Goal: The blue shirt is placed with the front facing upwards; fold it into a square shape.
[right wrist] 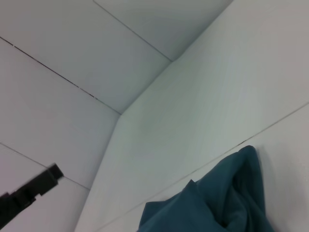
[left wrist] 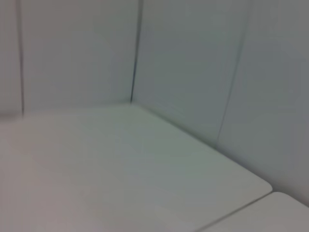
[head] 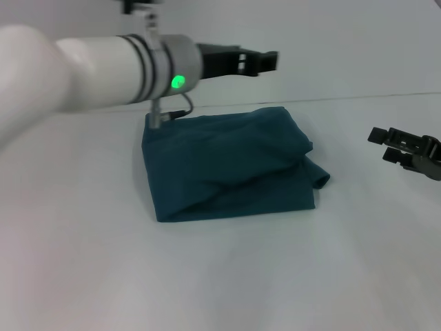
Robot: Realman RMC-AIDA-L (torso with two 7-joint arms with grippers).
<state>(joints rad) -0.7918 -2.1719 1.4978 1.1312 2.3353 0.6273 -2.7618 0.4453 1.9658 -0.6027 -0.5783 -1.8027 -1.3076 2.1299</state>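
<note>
We see the blue shirt [head: 227, 165] lying folded into a rough square at the middle of the white tabletop [head: 220, 276]. Our left tool [head: 258, 61] hangs above its far edge; it is empty, but we cannot tell whether it is open or closed. Our right tool [head: 386, 143], spread and holding nothing, sits well apart at the right.

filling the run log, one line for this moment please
shirt: folded, rough square on table | left gripper: raised beyond shirt, empty | right gripper: off to side, empty
</note>
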